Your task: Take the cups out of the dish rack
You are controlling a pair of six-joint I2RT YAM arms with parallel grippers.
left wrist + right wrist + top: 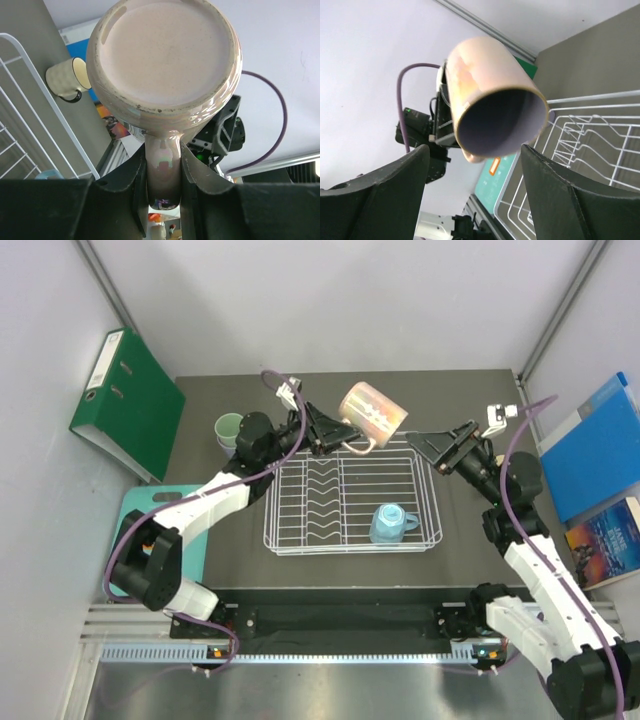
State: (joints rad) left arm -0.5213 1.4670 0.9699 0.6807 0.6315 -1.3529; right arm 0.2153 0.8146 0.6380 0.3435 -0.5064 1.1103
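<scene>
Green binder [128, 400], teal board [135, 505], blue folder [590, 455]

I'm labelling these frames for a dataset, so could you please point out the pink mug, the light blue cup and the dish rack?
pink mug [373, 408]: top external view, on its side wall.
light blue cup [385, 525]: top external view, on its body.
dish rack [330, 550]: top external view, on its near rim wire.

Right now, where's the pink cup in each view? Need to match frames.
Top external: pink cup at upper centre, over the dish rack far rim.
Left wrist: cup fills the upper centre, base toward camera; rack at left.
Right wrist: cup in the centre, mouth toward camera; rack at lower right.
Shared landmark: the dish rack.
</scene>
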